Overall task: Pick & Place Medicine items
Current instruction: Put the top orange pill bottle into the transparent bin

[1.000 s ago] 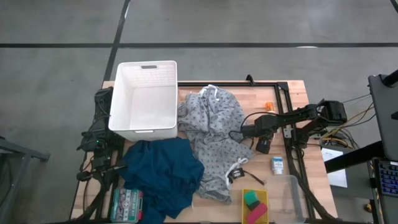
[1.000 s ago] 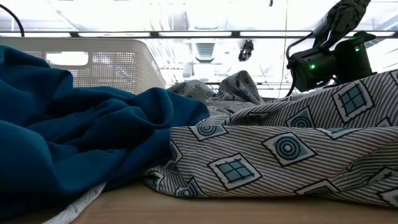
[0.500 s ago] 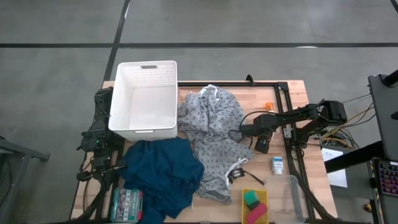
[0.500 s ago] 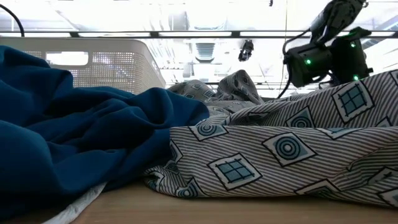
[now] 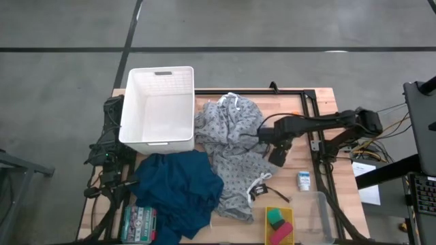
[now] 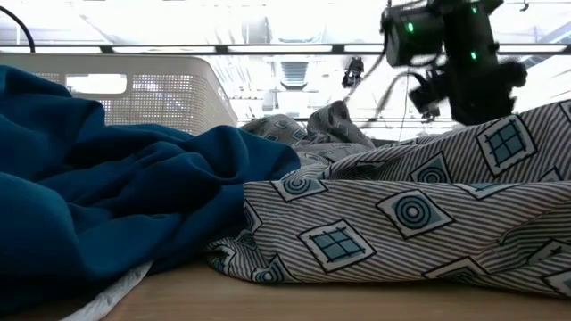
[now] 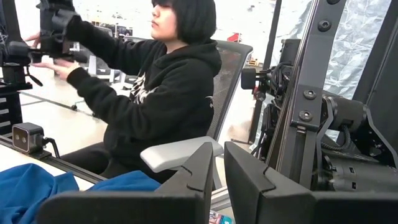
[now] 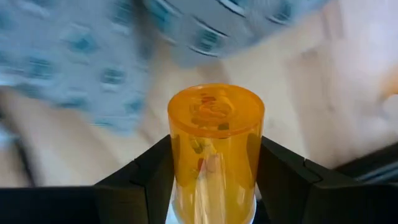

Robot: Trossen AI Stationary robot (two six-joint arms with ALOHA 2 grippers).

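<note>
My right gripper (image 5: 278, 154) hangs above the right edge of the grey patterned cloth (image 5: 231, 146), shut on an amber see-through pill bottle (image 8: 214, 143). In the low view it shows blurred, high above the cloth (image 6: 464, 85). A small white bottle with blue print (image 5: 304, 180) lies flat on the wood, nearer the front than the gripper. My left gripper (image 7: 219, 183) is parked just inside the table's left edge (image 5: 109, 146), pointing level into the room, shut with nothing between its fingers. My right gripper pinches the bottle's round side wall (image 8: 177, 165) between its two fingers (image 8: 283, 177), one on each side. The fingers point down and lie along the bottle, whose closed amber end (image 8: 216, 111) sticks out past the fingertips. The bottle is lifted clear of table and cloth.
A white basket (image 5: 157, 109) stands at the back left and a blue cloth (image 5: 177, 194) lies in front of it. Green and pink blocks (image 5: 278, 224) and a flat green-and-white box (image 5: 138, 223) are near the front edge. A black frame rail (image 5: 317, 160) runs along the right. A person sits beyond the table (image 7: 161, 93).
My right gripper has risen well above the table, most of it in the last half second, and shifted toward the left, over the edge of the patterned cloth. It has tipped and turned a little. The bottle has gone up with it.
</note>
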